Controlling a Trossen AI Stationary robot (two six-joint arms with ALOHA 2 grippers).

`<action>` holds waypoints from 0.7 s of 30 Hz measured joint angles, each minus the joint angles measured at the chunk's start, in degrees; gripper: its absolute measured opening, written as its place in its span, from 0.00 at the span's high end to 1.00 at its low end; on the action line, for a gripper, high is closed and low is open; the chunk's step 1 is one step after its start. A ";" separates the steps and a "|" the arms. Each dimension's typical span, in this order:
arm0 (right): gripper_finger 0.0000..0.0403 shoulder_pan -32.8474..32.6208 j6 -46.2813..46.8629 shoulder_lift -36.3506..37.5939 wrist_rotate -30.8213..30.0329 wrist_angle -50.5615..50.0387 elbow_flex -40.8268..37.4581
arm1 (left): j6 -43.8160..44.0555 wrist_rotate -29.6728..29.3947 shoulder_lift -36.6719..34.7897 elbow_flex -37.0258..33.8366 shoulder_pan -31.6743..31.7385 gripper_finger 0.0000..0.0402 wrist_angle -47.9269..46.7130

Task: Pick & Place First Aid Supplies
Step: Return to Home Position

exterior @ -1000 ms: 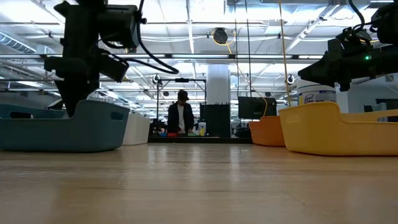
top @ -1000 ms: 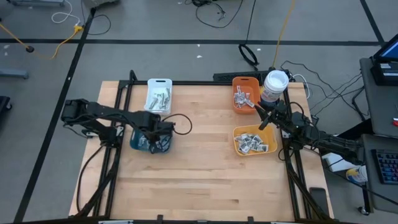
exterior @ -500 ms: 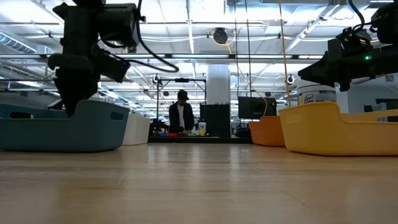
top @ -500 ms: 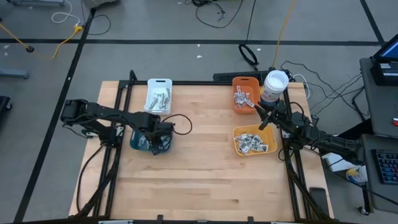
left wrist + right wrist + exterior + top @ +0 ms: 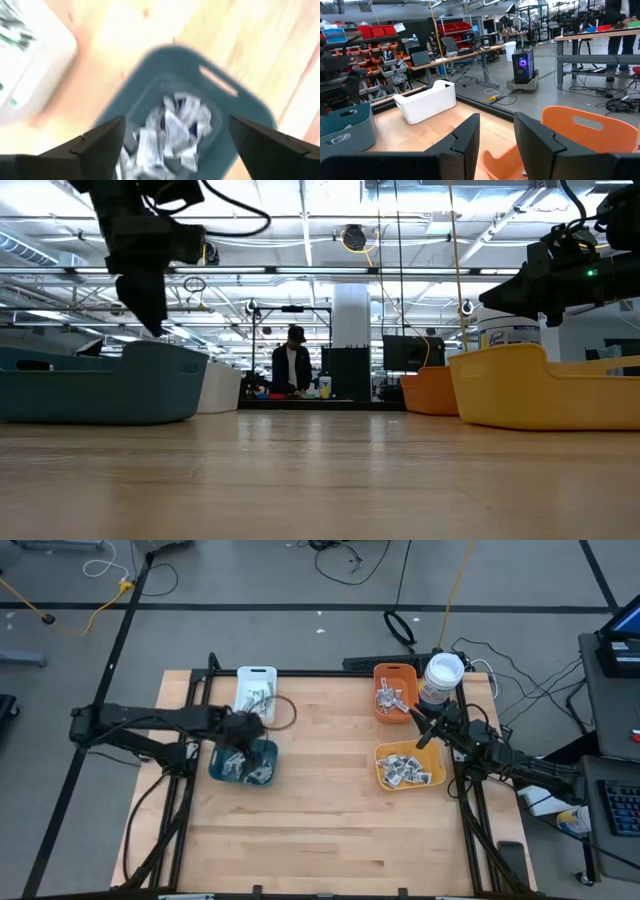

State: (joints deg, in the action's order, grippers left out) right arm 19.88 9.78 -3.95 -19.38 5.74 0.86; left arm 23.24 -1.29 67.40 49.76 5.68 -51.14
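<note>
Packets [image 5: 170, 130] of first aid supplies, heaped inside teal bin [image 5: 212, 768]; more in white bin [image 5: 257, 671], orange bin [image 5: 395, 668], yellow bin [image 5: 410, 787]. Left gripper [image 5: 177, 120] above middle of teal bin, fingers spread wide, empty. Right gripper [image 5: 418, 730] between orange and yellow bins, near white-lidded tub [image 5: 443, 670], fingers narrowly parted, empty.

My overhead camera looks straight down on the whole bench [image 5: 320, 820]. The low one sits at bench level, facing across into the room. My left wrist camera peers closely into the teal bin [image 5: 240, 105], at nine o'clock overhead. My right wrist camera, looking across the bench, shares that bin.
</note>
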 joint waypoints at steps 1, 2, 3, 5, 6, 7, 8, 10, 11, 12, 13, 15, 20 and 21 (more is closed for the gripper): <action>0.71 0.02 0.00 0.00 0.02 -0.02 -0.02 | 0.19 -0.23 -1.48 -0.86 0.73 0.13 1.90; 0.71 0.02 0.00 0.00 0.02 0.00 0.00 | 0.72 -0.36 -3.26 -2.16 1.34 0.15 4.19; 0.71 0.00 0.00 0.00 0.00 0.00 0.00 | 0.88 -0.74 -5.03 -3.62 1.88 0.17 6.96; 0.71 0.00 0.00 0.00 0.04 0.00 0.00 | -0.74 -2.27 -8.69 -6.87 2.77 0.21 14.55; 0.71 0.00 0.00 0.00 0.02 0.00 -0.01 | -1.97 -3.19 -10.64 -8.73 3.19 0.22 17.99; 0.71 0.01 0.00 0.00 0.00 0.00 -0.01 | -3.18 -4.09 -12.72 -10.74 3.58 0.24 21.39; 0.71 0.02 0.00 0.00 0.02 0.00 -0.02 | -4.54 -4.98 -14.72 -12.66 3.97 0.25 24.59; 0.71 0.00 0.00 0.01 0.01 0.00 -0.01 | -7.23 -6.69 -18.90 -16.76 4.68 0.27 32.27; 0.71 0.00 0.00 0.02 0.02 0.00 0.00 | -8.40 -7.61 -20.86 -18.79 5.03 0.28 35.86; 0.71 0.01 0.00 0.00 0.02 0.00 0.00 | -9.66 -8.18 -22.95 -20.97 5.43 0.29 39.24; 0.71 0.00 0.00 0.00 0.02 0.00 -0.02 | -11.09 -8.81 -24.90 -23.11 5.87 0.30 42.50; 0.71 0.02 0.00 0.00 0.02 0.00 -0.01 | -14.28 -9.93 -28.94 -27.23 6.82 0.31 47.95; 0.71 0.01 0.00 0.02 0.02 0.00 0.00 | -20.17 -10.80 -36.41 -35.42 8.86 0.31 57.43; 0.71 0.02 0.00 0.01 0.01 0.00 -0.01 | -20.38 -10.83 -37.47 -36.57 9.29 0.30 58.50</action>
State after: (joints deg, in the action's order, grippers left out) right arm 19.90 9.78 -3.94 -19.37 5.74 0.85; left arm 2.87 -12.12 29.92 13.19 14.97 7.36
